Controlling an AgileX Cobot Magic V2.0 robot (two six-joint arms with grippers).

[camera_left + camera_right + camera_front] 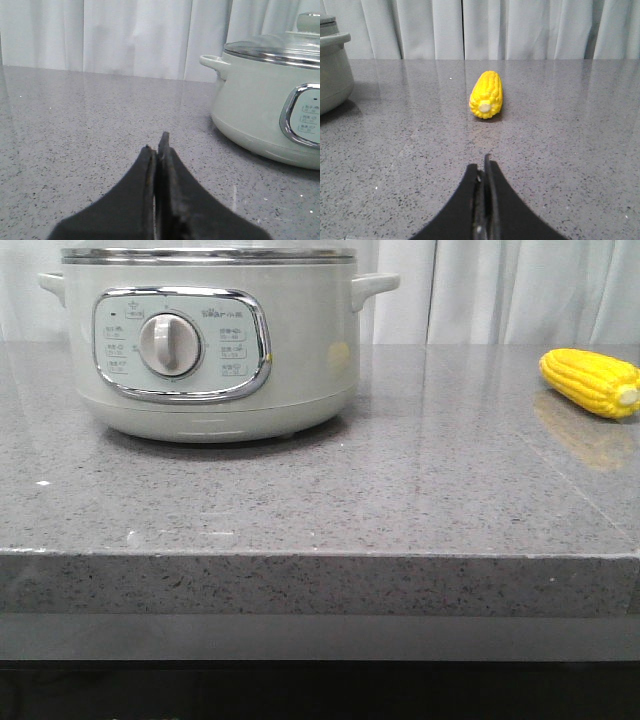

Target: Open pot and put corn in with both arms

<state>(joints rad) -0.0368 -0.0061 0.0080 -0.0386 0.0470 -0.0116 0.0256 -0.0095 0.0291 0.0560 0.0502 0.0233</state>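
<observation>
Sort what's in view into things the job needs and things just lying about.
Needed: pot with its glass lid on, corn, left end effector, right end effector, both shut.
Lying about: nothing loose; only the countertop and curtain.

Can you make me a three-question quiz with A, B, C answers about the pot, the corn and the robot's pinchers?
1. Where is the corn?
A. inside the pot
B. on the counter, right of the pot
C. in a gripper

2. What colour is the corn?
A. yellow
B. green
C. red

3. How is the pot?
A. lid on
B. lid off
C. tipped over

Answers: 1 B, it lies on the counter apart from the pot. 2 A, bright yellow kernels. 3 A, the glass lid sits on the rim; the left gripper and right gripper are shut, empty.
</observation>
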